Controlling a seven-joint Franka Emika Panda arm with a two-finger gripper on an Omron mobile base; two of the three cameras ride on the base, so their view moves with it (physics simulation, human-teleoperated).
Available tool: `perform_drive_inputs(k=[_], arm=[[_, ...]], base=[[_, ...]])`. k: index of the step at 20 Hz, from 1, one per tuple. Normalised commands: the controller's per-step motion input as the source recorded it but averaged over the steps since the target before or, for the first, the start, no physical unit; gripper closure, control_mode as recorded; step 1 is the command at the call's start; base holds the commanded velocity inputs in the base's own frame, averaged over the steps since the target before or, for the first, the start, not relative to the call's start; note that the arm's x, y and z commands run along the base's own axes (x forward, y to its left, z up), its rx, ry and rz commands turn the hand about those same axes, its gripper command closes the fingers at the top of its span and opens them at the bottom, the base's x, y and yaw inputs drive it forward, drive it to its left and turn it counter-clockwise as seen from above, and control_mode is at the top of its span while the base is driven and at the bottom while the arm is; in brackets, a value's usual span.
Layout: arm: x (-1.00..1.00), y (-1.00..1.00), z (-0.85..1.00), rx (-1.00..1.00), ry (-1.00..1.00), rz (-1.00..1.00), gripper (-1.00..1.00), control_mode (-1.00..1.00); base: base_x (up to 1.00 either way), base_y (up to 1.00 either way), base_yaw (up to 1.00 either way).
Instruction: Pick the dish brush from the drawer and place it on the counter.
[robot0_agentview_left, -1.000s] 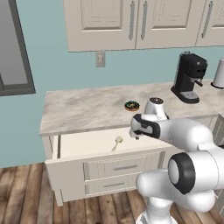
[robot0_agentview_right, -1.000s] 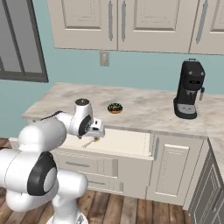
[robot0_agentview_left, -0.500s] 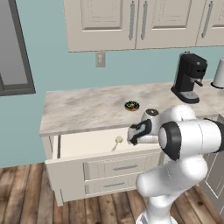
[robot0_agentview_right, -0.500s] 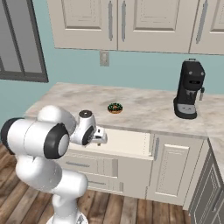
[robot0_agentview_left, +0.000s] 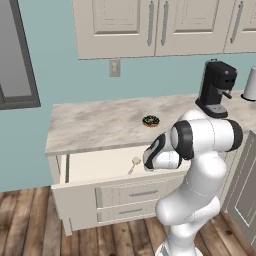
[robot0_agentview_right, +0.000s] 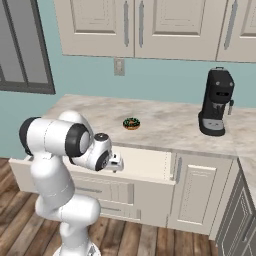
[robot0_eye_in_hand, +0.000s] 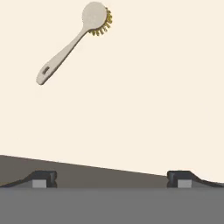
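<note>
Dish brush (robot0_eye_in_hand: 72, 43), tan handle, round head, seemingly yellow bristles, claw (robot0_eye_in_hand: 111, 179) spread wide, empty

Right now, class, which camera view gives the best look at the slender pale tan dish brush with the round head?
The hand view: the slender pale tan dish brush lies whole on the pale drawer floor, yellow bristles visible. The left base view shows it small beside the arm. In the right base view I cannot make it out.

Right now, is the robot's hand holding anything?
No, nothing. The gripper is open, and the dish brush lies loose on the drawer floor, apart from its fingertips.
</note>
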Motion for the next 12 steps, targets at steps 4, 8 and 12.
perform_drive_inputs(k=[4, 8, 12], arm=[[-0.92, 0.03, -0.27, 0.00, 0.17, 0.04, -1.00, -1.00], [-1.00, 0.11, -0.04, 0.03, 0.11, 0.02, -1.00, -1.00], [-1.00, 0.17, 0.32, 0.01, 0.00, 0.00, -1.00, -1.00]], base=[[0.00, 0.00, 0.00], [0.00, 0.00, 0.00], [0.00, 0.00, 0.00]])
